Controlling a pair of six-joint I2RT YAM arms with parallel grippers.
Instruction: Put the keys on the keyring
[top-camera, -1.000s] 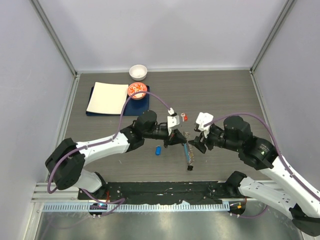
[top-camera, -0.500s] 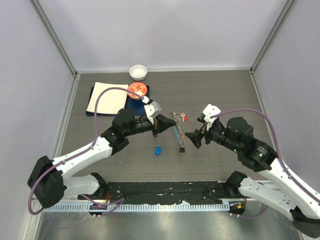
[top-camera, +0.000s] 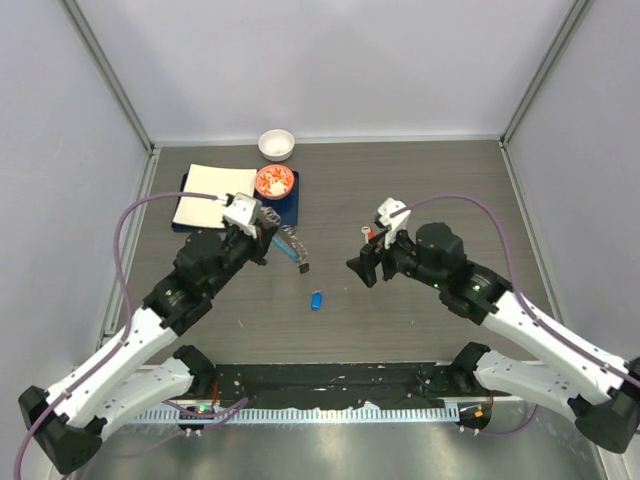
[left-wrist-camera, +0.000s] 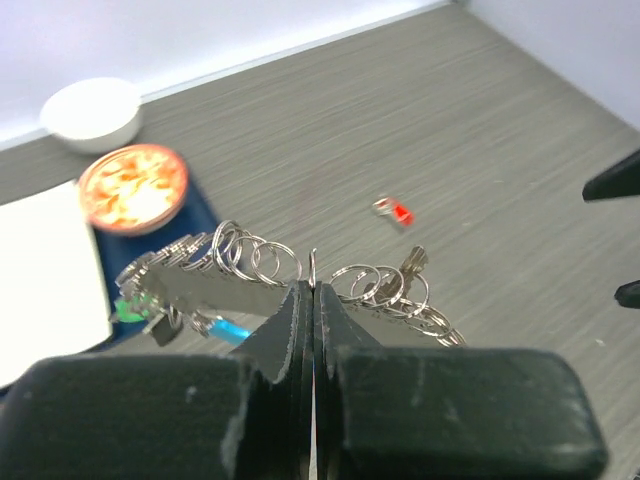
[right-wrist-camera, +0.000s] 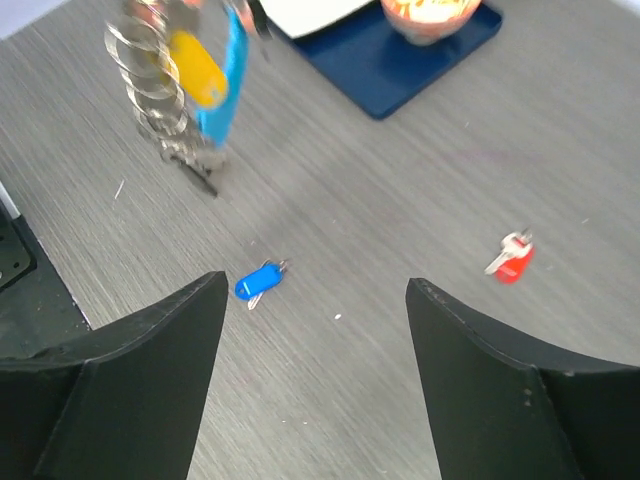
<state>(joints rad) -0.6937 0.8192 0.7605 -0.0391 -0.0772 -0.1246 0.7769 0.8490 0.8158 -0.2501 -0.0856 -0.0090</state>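
Note:
My left gripper (top-camera: 268, 228) (left-wrist-camera: 313, 290) is shut on one thin ring of the keyring (top-camera: 294, 247) (left-wrist-camera: 250, 262). It holds the bunch of silver rings, light-blue strip and green tag above the table, next to the blue mat. The keyring also shows in the right wrist view (right-wrist-camera: 190, 80), with its yellow tag. The blue-capped key (top-camera: 316, 300) (right-wrist-camera: 260, 281) lies loose on the table. The red-capped key (top-camera: 368, 232) (left-wrist-camera: 396, 211) (right-wrist-camera: 511, 257) lies farther back. My right gripper (top-camera: 362, 268) (right-wrist-camera: 315, 290) is open and empty, above the table between the two keys.
A dark blue mat (top-camera: 292, 208) (right-wrist-camera: 420, 50) at the back left carries a white cloth (top-camera: 214, 195) and an orange bowl (top-camera: 274, 180) (left-wrist-camera: 133, 187). A white bowl (top-camera: 276, 144) (left-wrist-camera: 93, 110) stands behind it. Grey walls enclose the table.
My left arm has drawn back to the left, carrying the keyring from the table's middle to beside the mat. My right gripper has shifted left and stays open. Both loose keys stayed put.

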